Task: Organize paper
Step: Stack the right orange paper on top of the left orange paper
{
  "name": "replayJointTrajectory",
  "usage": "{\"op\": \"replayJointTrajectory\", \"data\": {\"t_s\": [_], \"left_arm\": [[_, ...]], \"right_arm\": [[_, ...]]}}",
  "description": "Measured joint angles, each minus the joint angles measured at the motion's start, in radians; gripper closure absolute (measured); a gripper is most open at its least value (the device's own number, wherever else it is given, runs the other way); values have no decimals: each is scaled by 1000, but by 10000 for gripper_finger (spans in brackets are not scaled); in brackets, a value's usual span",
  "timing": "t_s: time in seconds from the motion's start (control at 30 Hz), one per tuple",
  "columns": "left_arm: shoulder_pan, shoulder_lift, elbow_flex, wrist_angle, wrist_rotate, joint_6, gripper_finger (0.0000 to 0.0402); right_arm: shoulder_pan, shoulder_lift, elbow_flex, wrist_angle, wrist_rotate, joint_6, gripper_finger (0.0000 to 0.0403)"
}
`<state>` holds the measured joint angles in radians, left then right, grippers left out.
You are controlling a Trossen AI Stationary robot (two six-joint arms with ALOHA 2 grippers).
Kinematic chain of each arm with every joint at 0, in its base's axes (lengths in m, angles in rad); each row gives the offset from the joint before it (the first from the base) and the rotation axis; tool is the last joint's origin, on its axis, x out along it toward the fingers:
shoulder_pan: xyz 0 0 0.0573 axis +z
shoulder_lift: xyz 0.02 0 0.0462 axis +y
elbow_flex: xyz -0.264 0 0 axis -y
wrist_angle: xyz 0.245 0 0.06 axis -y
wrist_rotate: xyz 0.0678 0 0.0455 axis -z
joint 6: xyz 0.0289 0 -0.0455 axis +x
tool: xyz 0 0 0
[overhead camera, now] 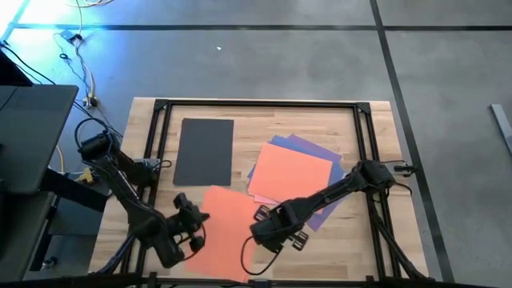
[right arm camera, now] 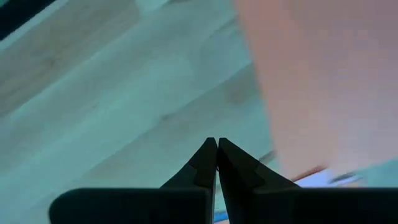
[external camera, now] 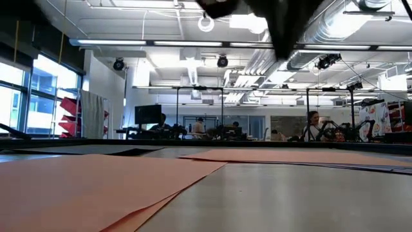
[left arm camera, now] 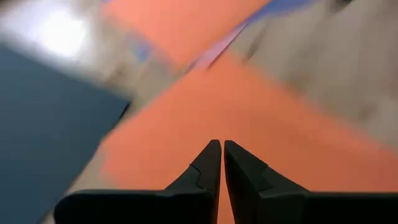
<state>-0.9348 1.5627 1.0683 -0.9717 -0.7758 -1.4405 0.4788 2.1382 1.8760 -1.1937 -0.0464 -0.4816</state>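
A dark grey sheet (overhead camera: 204,150) lies flat on the table's far left part. To its right, an orange sheet (overhead camera: 292,172) tops a fanned pile with purple (overhead camera: 314,148), blue (overhead camera: 278,142) and a pale pink edge (overhead camera: 262,200) showing under it. A salmon-orange sheet (overhead camera: 220,232) lies flat by the near edge; the low view shows it as the salmon-orange sheet (external camera: 84,187). My left gripper (overhead camera: 194,226) (left arm camera: 219,144) is shut over that sheet's left part. My right gripper (overhead camera: 261,232) (right arm camera: 216,142) is shut over bare wood beside a salmon sheet's edge (right arm camera: 261,118). My left gripper points its shut fingertips (left arm camera: 211,152) slanting down at the salmon-orange sheet's left part (left arm camera: 205,118). Whether they touch the paper, I cannot tell. My right gripper is over bare wood, and no frame shows it touching anything.
A black metal frame (overhead camera: 256,104) runs around the wooden table top (overhead camera: 256,128). Bare wood lies between the dark grey sheet and the pile. An arm shows dark and blurred high in the low view (external camera: 270,19). People sit at desks in the room beyond.
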Motion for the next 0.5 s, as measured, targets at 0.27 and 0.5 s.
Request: {"op": "replayJointTrajectory", "data": {"t_s": [0.27, 0.5], "left_arm": [[8, 37, -117, -168, 140, -327, 401], [67, 93, -259, -18, 173, -395, 401]], "right_arm": [[53, -334, -592, 529, 234, 331, 403], [18, -443, -943, 1205, 324, 838, 403]]}}
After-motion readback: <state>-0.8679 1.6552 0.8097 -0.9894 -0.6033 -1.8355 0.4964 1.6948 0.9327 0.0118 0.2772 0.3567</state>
